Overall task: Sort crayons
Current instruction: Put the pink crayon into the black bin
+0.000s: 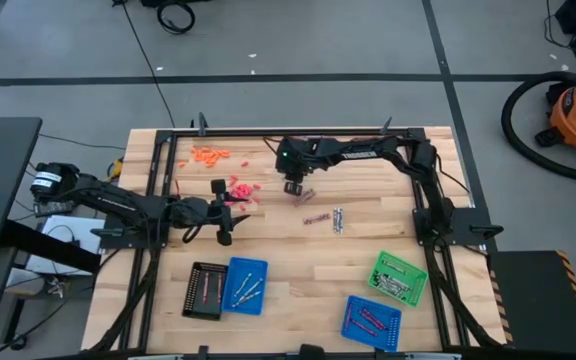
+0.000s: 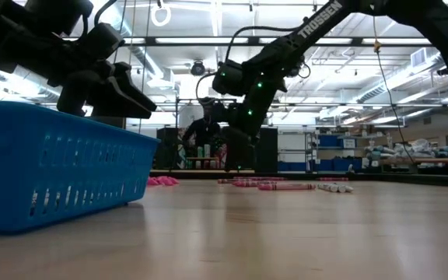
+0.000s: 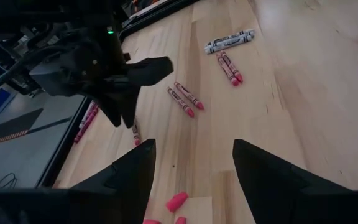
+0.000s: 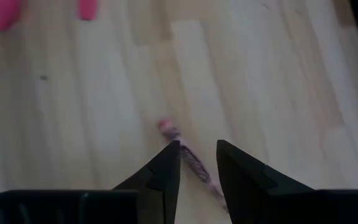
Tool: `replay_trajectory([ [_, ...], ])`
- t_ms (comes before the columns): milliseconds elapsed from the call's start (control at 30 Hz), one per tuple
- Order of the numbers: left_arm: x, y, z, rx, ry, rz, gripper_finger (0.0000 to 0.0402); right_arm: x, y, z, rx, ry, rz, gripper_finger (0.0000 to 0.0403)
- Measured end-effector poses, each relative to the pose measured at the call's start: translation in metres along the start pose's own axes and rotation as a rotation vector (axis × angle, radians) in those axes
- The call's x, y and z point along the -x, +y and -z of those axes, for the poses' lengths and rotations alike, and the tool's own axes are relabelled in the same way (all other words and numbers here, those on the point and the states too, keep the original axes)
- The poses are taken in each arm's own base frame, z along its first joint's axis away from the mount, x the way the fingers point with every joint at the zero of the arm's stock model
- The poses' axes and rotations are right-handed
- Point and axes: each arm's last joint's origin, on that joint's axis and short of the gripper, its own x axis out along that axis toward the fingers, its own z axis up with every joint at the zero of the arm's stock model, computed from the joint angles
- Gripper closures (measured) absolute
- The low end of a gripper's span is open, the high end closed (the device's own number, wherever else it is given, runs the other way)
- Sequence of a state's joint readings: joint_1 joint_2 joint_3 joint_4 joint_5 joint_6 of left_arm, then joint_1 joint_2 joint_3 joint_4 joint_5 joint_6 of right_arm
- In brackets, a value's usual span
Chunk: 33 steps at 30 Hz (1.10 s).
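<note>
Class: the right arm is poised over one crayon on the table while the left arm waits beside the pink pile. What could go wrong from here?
1. The right gripper has its jaws apart astride a slanted crayon; closing off-centre may roll it away.
2. The left gripper, jaws open, hangs near the pink pile; a sweep could scatter it.
3. The arms work close together and might collide.

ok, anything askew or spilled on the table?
Nothing damaged. Loose crayons and small eraser-like pieces lie scattered, unsorted, on the wooden table: an orange pile, a pink heap, and dark and silver-grey crayons. The blue trays sit slightly skewed.
</note>
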<state>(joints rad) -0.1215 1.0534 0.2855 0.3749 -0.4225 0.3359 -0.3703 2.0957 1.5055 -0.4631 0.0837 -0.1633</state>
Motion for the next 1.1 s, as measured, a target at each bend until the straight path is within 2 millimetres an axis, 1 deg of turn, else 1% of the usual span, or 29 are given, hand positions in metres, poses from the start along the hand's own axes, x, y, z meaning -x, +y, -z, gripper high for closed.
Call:
replay_trajectory([
  [100,0.000,0.000,0.000,0.000,0.001,0.000,0.0176,-0.001,-0.007,0.002,-0.025,0.005,0.000,0.0290],
  [167,0.000,0.000,0.000,0.000,0.001,0.000,0.0176,-0.005,-0.010,0.003,-0.036,0.008,-0.022,0.0290],
  [300,0.000,0.000,0.000,-0.002,0.003,0.001,0.0176,-0.015,-0.009,0.011,-0.060,0.061,-0.055,0.0290],
  [533,0.000,0.000,0.000,-0.002,0.004,0.002,0.0176,-0.017,-0.008,0.013,-0.083,0.085,-0.061,0.0294],
  [667,0.000,0.000,0.000,-0.003,0.005,0.002,0.0176,-0.016,-0.007,0.016,-0.112,0.112,-0.087,0.0320],
  [867,0.000,0.000,0.000,-0.002,0.004,0.001,0.0176,-0.015,-0.006,0.017,-0.115,0.121,-0.114,0.0383],
  [1100,0.000,0.000,0.000,-0.002,0.005,0.000,0.0176,-0.015,-0.005,0.017,-0.124,0.124,-0.117,0.0384],
])
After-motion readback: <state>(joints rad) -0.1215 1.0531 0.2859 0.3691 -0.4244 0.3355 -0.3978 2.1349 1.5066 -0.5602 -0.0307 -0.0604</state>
